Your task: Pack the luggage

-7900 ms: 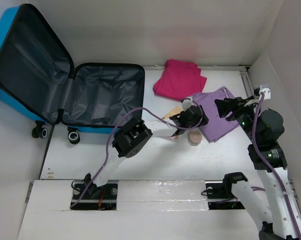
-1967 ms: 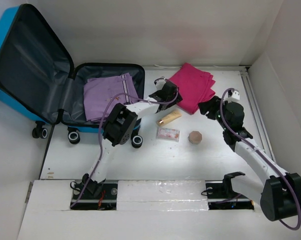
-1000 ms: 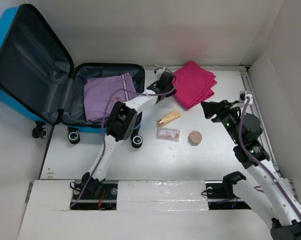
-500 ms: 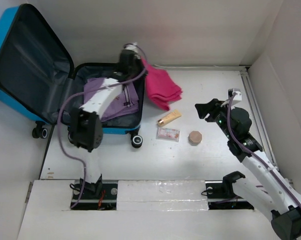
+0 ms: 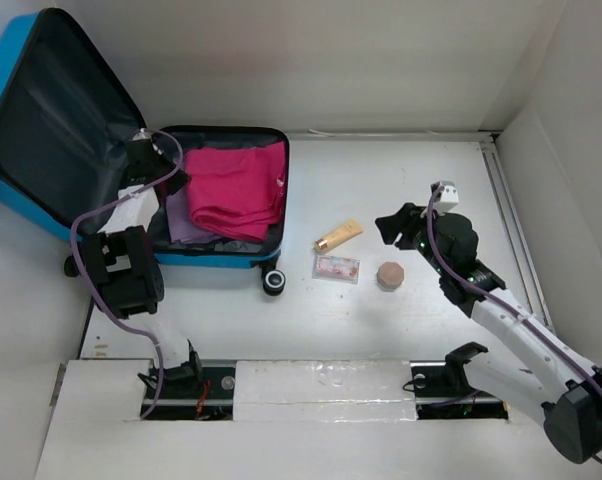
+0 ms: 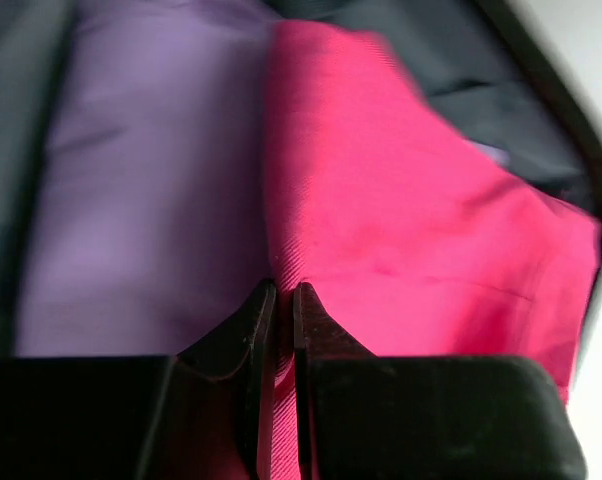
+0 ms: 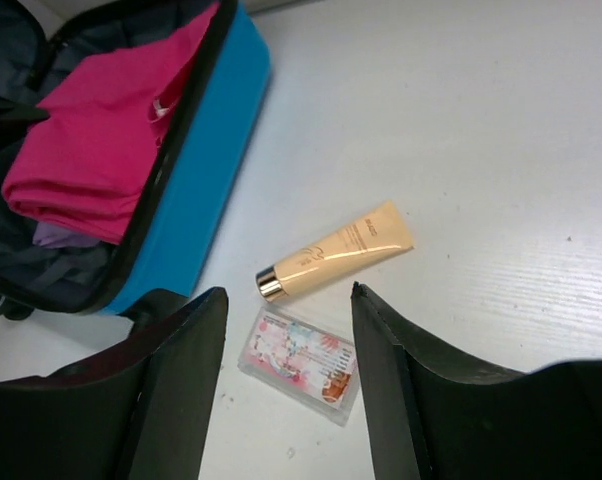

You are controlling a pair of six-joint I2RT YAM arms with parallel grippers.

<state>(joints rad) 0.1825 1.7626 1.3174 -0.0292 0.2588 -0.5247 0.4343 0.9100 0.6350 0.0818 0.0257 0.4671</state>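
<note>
So the pink cloth [image 5: 236, 190] was hanging over the right rim half a second back, and now it's inside the luggage [image 5: 61, 120], lying across most of the purple cloth [image 5: 178, 218]. The left gripper [image 5: 161, 172] has swung over to the hinge side. The case sits open at the far left of the desk [image 5: 401, 170], with its long axis running left to right and the wheels facing the arm bases. The base half lies flat and the lid is tipped up to the left, past the desk's left edge. The back wall is close behind it, while the right side is mostly bare desk out to the side wall. Just off the near right wheel there's a tan tube [image 5: 339, 235], a small flat packet [image 5: 337, 267] and a round tan thing [image 5: 390, 274]. In the left wrist view the jaws are pinched tight on a fold of the pink cloth, right over the base half. The right gripper [image 5: 386, 222] is well off to the right of the case, above the tube, with its jaws spread and nothing between them.
</note>
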